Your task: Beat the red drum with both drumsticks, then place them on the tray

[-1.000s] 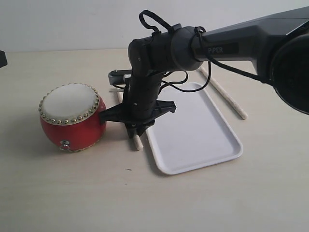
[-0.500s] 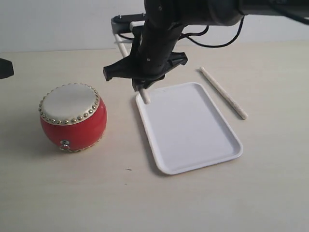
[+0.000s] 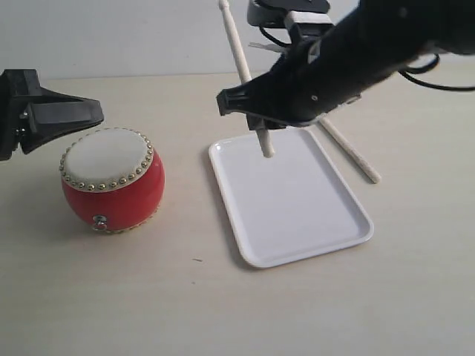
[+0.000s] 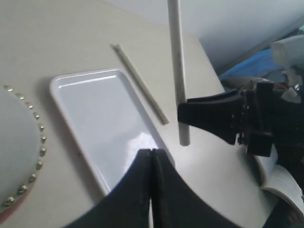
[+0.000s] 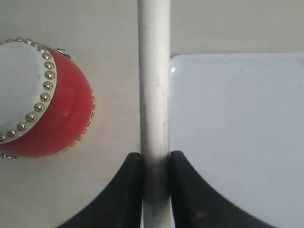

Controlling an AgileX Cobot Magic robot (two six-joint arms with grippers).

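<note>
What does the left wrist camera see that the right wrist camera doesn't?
Only the left wrist view shows the second drumstick lying on the table beside the tray, and the left pincer, shut and empty. Only the right wrist view gives a good look at the red side of the drum. Both show the white tray, the drum's studded cream top, and the held drumstick clamped in the right pincer.
</note>
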